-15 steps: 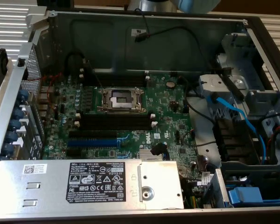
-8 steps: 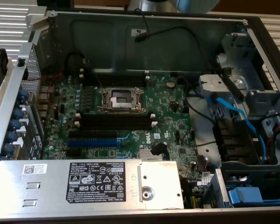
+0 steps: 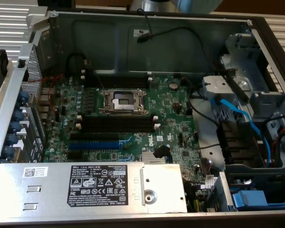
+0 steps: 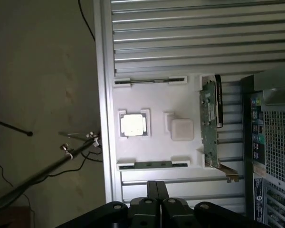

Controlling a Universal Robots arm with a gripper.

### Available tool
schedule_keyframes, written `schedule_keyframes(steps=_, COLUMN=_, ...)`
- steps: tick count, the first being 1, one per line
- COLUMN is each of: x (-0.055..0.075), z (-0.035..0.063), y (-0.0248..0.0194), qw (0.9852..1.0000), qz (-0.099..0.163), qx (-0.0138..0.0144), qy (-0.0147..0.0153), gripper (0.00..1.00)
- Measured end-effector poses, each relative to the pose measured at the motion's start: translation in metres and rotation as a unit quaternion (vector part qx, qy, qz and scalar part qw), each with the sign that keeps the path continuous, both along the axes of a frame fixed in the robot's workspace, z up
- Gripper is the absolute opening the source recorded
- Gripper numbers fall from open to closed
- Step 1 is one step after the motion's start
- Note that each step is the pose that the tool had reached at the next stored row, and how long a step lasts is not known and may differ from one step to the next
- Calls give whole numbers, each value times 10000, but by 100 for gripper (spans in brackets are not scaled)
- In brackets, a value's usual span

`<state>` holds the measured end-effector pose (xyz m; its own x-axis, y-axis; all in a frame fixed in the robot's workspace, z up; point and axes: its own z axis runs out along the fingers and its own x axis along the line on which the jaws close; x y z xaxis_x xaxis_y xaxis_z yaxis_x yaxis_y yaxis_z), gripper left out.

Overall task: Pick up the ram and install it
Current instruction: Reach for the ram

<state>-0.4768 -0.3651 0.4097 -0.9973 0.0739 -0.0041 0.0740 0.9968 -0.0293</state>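
Gripper: the gripper [image 4: 157, 184] has its two dark fingers clenched flat against each other and grasps nothing. It hangs over the slatted table [image 4: 180, 38], just beside the white tray.
Ram: the ram [image 4: 154, 165] is a thin dark green stick seen edge-on. It stands in the tray slot nearest the gripper, between white end blocks, apart from the fingers.
White tray: the white tray [image 4: 156, 102] is matte and flat with moulded recesses. A square pale chip [image 4: 133, 124] sits in a framed pocket, and a rounded white block [image 4: 182, 129] lies next to it. A darker thin strip [image 4: 149, 80] stands in the slot farthest from the gripper. I cannot tell whether it is a second stick.
Card: a green expansion card [image 4: 209, 118] with a metal bracket stands on edge along the tray's side toward the case.
Computer case: the computer case [image 3: 133, 47] is an open grey sheet-metal box with a perforated wall at the exterior view's left.
Inside the case: a green motherboard [image 3: 175, 114] lies at the centre of the frame. It carries a square metal-framed CPU socket [image 3: 122, 100], black memory slots [image 3: 116, 124] with white end clips just below it, and a blue expansion slot [image 3: 92, 145].
Lower left of the frame: a bare-metal power supply [image 3: 85, 185] bears a black label.
Right of the frame: glossy blue cables [image 3: 242, 118] curve over grey plastic bays.
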Motion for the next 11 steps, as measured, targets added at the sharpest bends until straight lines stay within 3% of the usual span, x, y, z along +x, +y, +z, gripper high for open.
schedule_keyframes(steps=2, x=-51, z=-12, y=3, qw=10000, qz=0, qx=-7, qy=-68, gripper=10)
schedule_keyframes(steps=4, x=-93, z=-26, y=4, qw=9999, qz=0, qx=-8, qy=-112, gripper=10)
schedule_keyframes(steps=11, x=-97, z=-27, y=4, qw=9999, qz=0, qx=-8, qy=-115, gripper=10)
